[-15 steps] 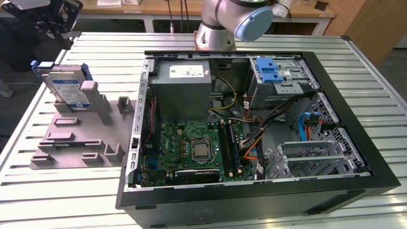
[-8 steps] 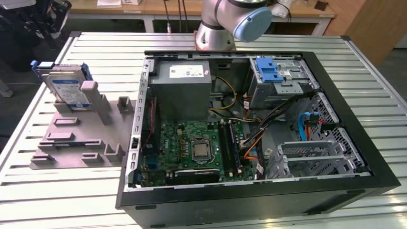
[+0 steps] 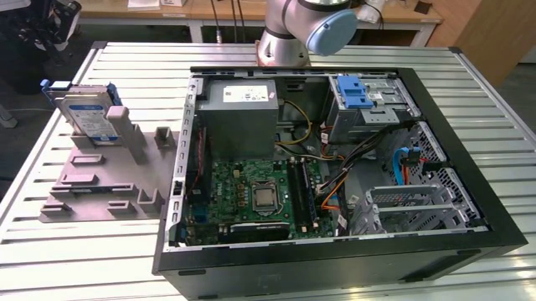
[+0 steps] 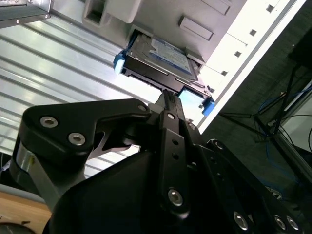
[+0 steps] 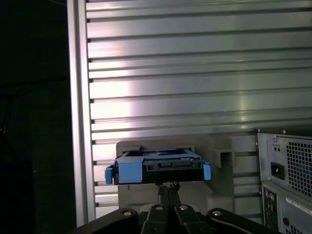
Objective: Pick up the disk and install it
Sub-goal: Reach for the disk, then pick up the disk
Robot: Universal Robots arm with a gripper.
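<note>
The disk, a silver drive with a white-and-blue label and blue rails, stands on edge in a grey holder on the slatted table, at the exterior view's left. Both wrist views look toward it: the disk lies just past my gripper, with a gap between them. The black fingers sit pressed together, shut on nothing. In the exterior view the arm rises from its base behind the computer case.
An open computer case lies at centre and right, holding a motherboard, a grey power supply box and a metal drive cage with a blue tab. The holder has several vacant slots. The table edge runs close beside the disk.
</note>
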